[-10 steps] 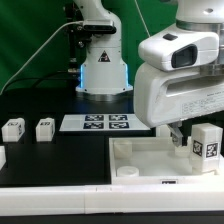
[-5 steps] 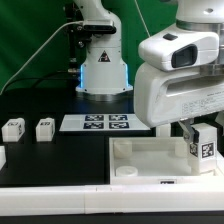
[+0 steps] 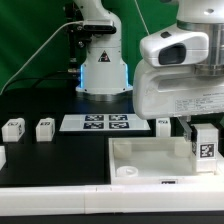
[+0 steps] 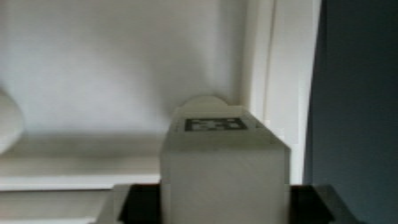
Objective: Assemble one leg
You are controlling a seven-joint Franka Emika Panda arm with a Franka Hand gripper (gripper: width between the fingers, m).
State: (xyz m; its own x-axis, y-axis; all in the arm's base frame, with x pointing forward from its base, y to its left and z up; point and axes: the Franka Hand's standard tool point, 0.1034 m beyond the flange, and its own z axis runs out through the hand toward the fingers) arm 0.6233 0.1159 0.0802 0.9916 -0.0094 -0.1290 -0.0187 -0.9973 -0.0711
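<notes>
The two-finger gripper (image 3: 203, 131) is found pinched on a small white rectangular plastic leg (image 3: 207, 148), which is tag-marked on its face and held upright. In the wrist view the leg (image 4: 222, 170) is seen between the dark fingers (image 4: 139, 204), one at each side. The leg is positioned over the corner of a large white square plastic tray piece (image 3: 150, 160) at the exterior view's right (contact with the tray cannot be confirmed). A similar white block (image 3: 13, 128) and a second block (image 3: 45, 128) are noted on the black table (image 3: 60, 160), well apart from the leg and near the flat white marker board (image 3: 95, 123).
</notes>
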